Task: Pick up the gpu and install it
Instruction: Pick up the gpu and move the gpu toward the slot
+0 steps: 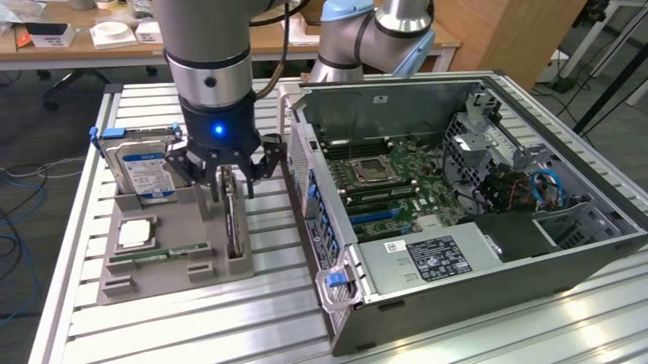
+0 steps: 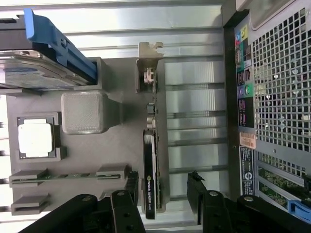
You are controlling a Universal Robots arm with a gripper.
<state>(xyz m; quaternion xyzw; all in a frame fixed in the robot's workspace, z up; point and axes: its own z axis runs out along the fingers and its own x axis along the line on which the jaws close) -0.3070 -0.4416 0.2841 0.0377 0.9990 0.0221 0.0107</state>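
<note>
- The gpu [image 1: 232, 221], a thin flat circuit card with a dark green board, black face and silvery metal end bracket, stands on edge in a slot of the grey plastic parts holder [image 1: 184, 227]. It sits just beside the open computer case.
- The black two-fingered gripper [image 1: 235, 178] hangs low over the card with its jaws spread wide. Its fingers [image 2: 130, 191] flank the card's black end, one on each side, and nothing is clamped.
- The task looks to be in its early part: the card is not yet lifted, and nothing of the install is done.
- The green motherboard [image 1: 390, 189] lies exposed inside the dark grey metal computer case [image 1: 486, 292], whose side is off.
- The holder also carries a boxy silver hard drive [image 1: 142, 171], a square silver processor chip [image 1: 136, 233] and a narrow green memory stick [image 1: 162, 254].
- Everything rests on a ribbed aluminium table [image 1: 202, 326].
- Behind it stand wooden desks [image 1: 76, 49], and cables [image 1: 15, 182] trail on the floor at the exterior view's left.
</note>
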